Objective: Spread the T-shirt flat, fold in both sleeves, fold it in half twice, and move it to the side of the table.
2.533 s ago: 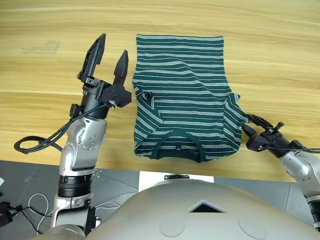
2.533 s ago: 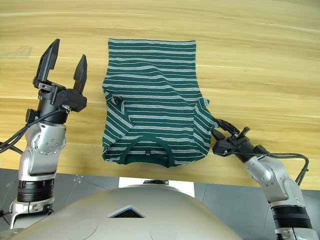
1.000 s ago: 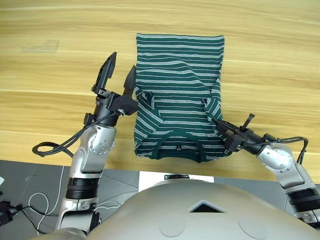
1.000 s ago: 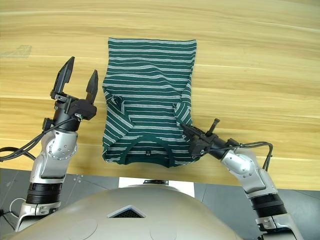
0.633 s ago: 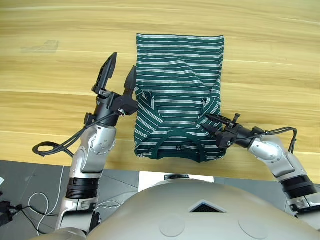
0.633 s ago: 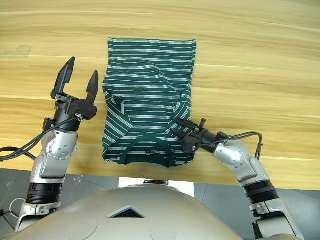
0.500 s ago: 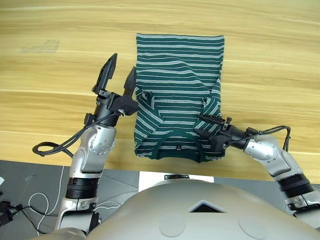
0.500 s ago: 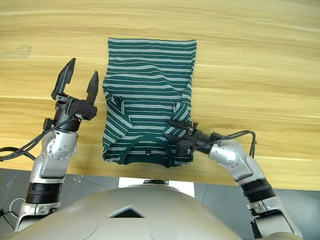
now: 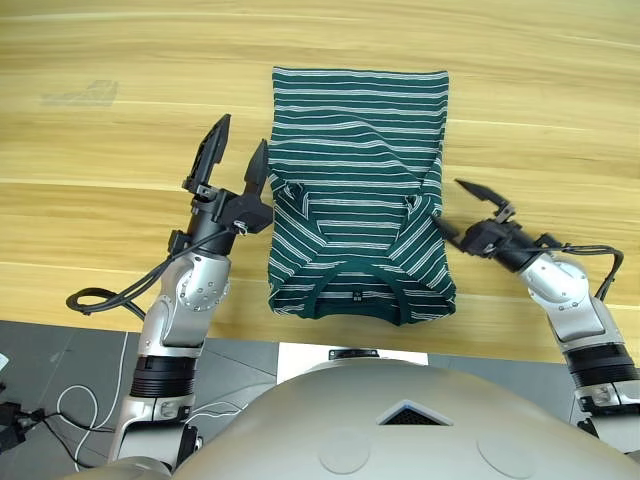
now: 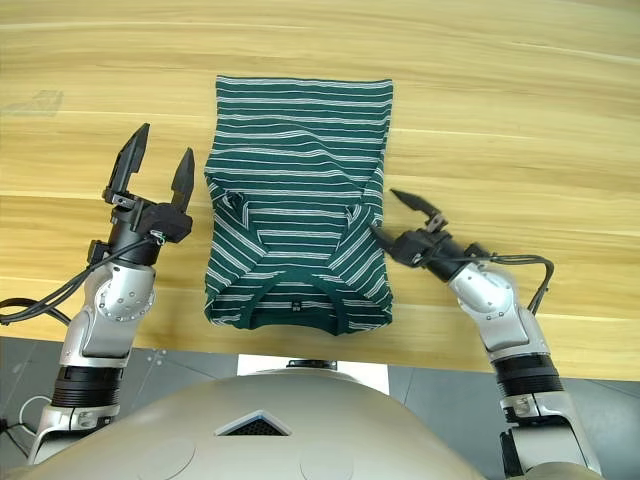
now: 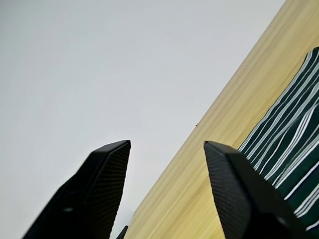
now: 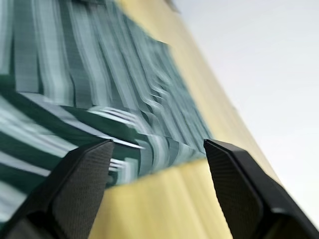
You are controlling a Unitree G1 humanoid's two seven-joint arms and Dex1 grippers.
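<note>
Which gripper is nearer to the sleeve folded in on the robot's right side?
Right. The right gripper is open just beside that sleeve; the left gripper stands open beyond the T-shirt's opposite edge.

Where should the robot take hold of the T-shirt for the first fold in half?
Probably at the two near corners of the T-shirt, beside the collar, with the left gripper and the right gripper each coming in from its own side. Already folded narrow, it lies flat between both open grippers.

Bright, even, soft light over the wooden table (image 9: 100, 60)
</note>
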